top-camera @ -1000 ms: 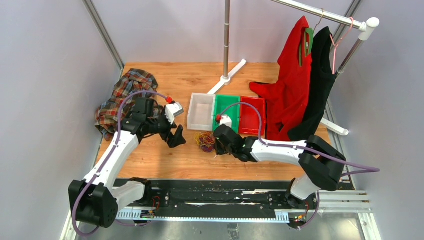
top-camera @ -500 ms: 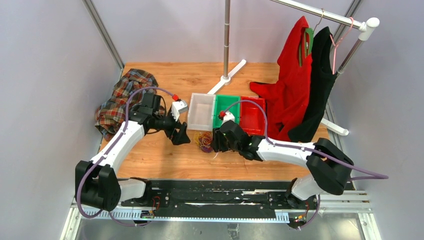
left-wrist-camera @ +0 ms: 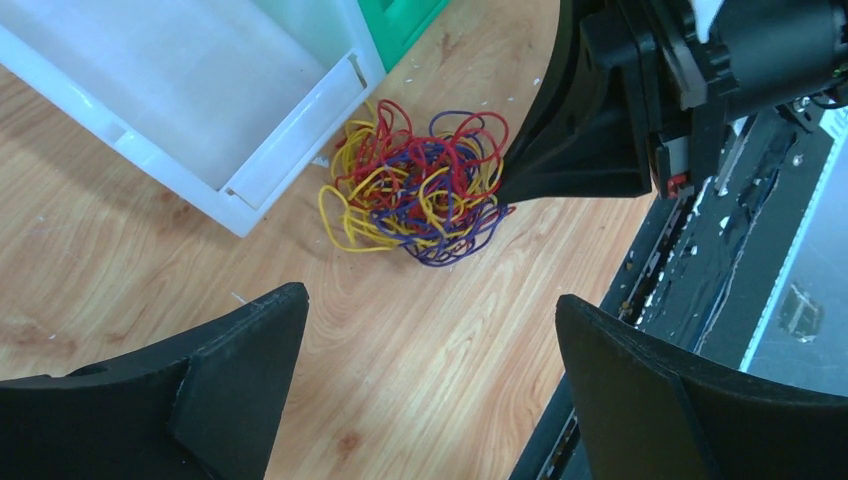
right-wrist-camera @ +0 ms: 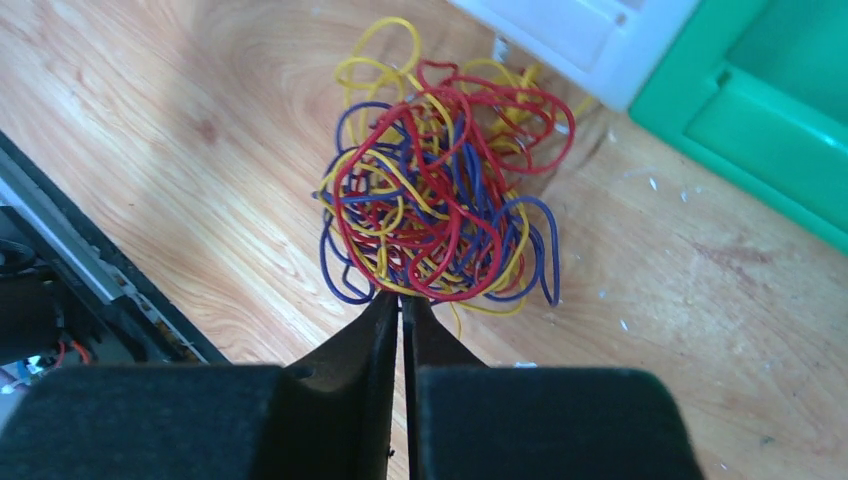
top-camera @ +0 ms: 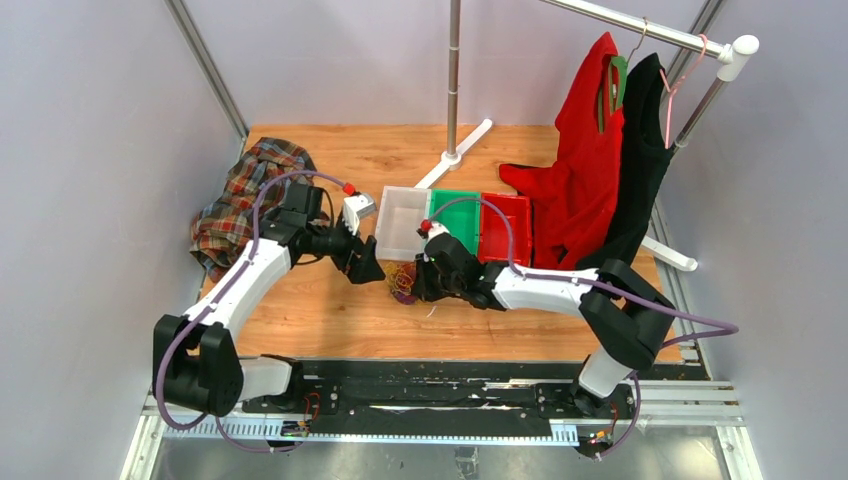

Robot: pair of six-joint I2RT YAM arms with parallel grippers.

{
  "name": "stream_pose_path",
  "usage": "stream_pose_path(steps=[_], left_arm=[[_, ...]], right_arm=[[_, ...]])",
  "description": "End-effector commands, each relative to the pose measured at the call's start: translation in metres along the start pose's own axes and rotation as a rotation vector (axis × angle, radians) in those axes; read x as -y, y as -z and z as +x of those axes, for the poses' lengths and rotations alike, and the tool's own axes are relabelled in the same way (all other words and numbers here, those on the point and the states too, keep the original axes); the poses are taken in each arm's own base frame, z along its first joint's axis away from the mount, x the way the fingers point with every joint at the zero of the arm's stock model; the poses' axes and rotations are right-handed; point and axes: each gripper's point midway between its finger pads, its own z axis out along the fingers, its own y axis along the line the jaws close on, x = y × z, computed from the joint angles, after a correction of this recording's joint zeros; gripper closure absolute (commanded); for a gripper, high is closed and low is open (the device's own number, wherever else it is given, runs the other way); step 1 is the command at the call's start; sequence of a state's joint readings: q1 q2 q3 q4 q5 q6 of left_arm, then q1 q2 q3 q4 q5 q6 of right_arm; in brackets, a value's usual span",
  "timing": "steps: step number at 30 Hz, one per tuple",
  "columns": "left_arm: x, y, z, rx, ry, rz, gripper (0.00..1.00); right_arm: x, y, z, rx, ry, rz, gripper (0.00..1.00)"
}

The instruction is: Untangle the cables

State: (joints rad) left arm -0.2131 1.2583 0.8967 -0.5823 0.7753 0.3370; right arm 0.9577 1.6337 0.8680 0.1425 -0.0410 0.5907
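Few strands are sitting in your right gripper (right-wrist-camera: pixel 402 302), clamped on the cables (right-wrist-camera: pixel 440 180) mid-frame; with your left gripper (left-wrist-camera: pixel 430 305) gaping open, you are risking dragging the whole knot

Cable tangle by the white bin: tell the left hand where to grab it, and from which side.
Grip the loose yellow loops splaying from the cable tangle on the side opposite the shut right hand. Bring the open left hand down from above there: those loops stand clear of the dense knot, near the white bin.
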Motion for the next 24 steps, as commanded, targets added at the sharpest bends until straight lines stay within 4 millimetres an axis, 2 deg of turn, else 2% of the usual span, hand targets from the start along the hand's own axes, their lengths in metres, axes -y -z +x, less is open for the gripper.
stream_pose_path(steps=[1,6,16,24], left_arm=[[0.003,-0.008,-0.004,0.015,0.022,0.047,0.01],[0.000,-0.009,-0.001,-0.006,0.032,0.044,0.01],[0.019,0.007,-0.004,-0.024,-0.004,0.085,0.00],[0.037,0.014,-0.007,-0.002,-0.008,0.155,0.11]], right_arm=[[-0.029,0.010,-0.023,0.023,0.017,-0.057,0.98],[-0.040,0.023,-0.035,0.049,0.048,-0.060,1.00],[-0.063,0.042,-0.051,0.111,0.139,-0.110,0.99],[-0.076,0.067,-0.052,0.176,0.182,-0.213,0.99]])
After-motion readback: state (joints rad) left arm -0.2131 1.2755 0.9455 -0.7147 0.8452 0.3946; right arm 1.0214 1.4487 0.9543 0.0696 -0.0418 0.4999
